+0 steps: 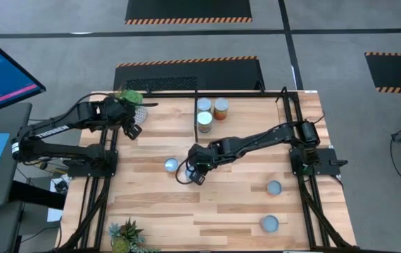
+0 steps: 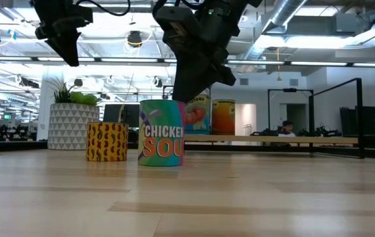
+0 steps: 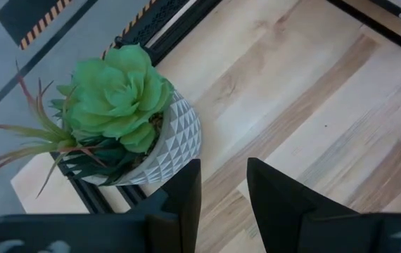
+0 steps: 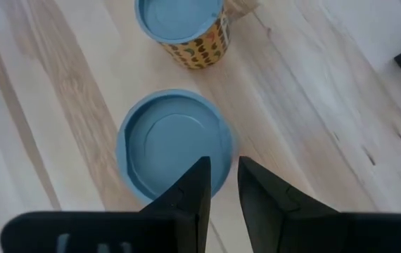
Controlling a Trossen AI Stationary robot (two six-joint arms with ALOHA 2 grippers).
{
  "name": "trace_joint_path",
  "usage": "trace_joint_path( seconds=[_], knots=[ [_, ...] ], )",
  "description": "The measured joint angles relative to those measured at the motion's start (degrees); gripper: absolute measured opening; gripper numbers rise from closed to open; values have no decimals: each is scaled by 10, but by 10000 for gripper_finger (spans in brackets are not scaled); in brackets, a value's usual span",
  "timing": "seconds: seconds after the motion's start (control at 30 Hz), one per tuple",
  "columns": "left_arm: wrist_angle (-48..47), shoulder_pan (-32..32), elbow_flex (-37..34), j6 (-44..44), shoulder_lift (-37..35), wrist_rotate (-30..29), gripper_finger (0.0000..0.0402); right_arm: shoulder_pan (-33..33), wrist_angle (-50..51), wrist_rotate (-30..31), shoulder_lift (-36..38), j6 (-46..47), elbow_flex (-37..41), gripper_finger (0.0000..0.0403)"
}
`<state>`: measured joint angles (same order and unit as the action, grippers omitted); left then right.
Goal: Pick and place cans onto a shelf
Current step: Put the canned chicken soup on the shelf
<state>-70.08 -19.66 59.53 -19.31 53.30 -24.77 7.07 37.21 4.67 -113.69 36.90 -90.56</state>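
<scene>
My right gripper [image 1: 197, 173] hovers just above a can labelled chicken soup [image 2: 162, 141], over the near part of its silvery top [image 4: 169, 147]; its fingers [image 4: 199, 184] stand close together with a narrow gap. A yellow patterned can [image 2: 106, 141] stands upright beside it [image 1: 171, 165]. Three cans [image 1: 205, 121] stand on the wooden shelf [image 1: 250, 112] at the table's far side. Two more cans [image 1: 274, 187] [image 1: 269, 223] stand at the near right. My left gripper [image 1: 134, 129], fingers close together, waits at the far left by a potted plant [image 3: 126, 105].
A second potted plant [image 1: 126, 235] stands at the near left corner. Black frame rods [image 1: 285, 105] bound the shelf and run down the table's sides. Bare wood lies between the middle cans and the shelf.
</scene>
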Motion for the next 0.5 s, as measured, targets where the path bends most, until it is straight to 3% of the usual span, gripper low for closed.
trace_joint_path(
  seconds=[0.5],
  knots=[
    [0,0,0,0,0,0,105,-6,-6,-1,0,-29,0,97]
  ],
)
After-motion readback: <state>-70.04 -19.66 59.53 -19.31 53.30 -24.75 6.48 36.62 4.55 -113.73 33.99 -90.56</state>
